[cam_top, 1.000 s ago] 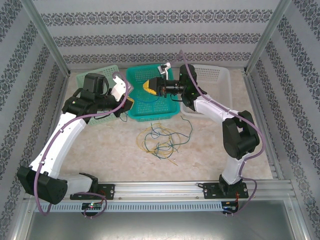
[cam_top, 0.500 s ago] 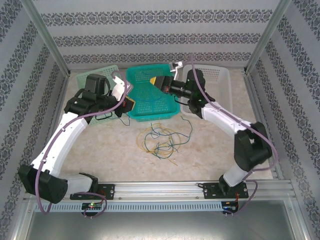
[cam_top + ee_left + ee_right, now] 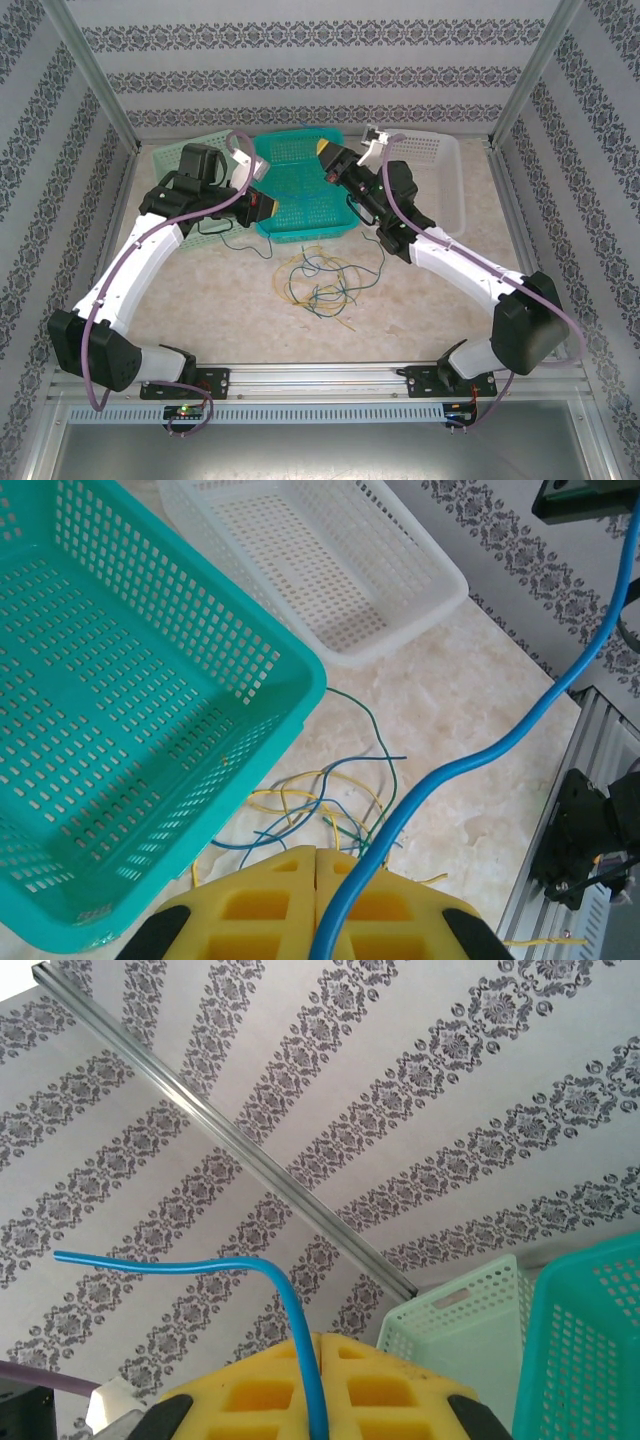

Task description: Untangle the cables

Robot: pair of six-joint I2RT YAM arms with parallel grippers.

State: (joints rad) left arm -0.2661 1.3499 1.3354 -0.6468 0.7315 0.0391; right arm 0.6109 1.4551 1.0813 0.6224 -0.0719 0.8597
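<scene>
The left gripper (image 3: 316, 860) and the right gripper (image 3: 322, 1345) are each clamped on a blue cable (image 3: 500, 745), held in the air above the teal basket (image 3: 300, 232). That one strand seems nearly freed. The other cables (image 3: 315, 280) lie knotted just in front of the basket, not yet sorted.

Left arm (image 3: 130, 270) arched forward, left gripper (image 3: 262, 205) pointing right, yellow fingers (image 3: 270, 900) pressed together, pinching blue cable (image 3: 480, 760). Right arm (image 3: 460, 262) stretched toward the middle, right gripper (image 3: 326, 150) tilted upward, also closed on blue cable.
</scene>
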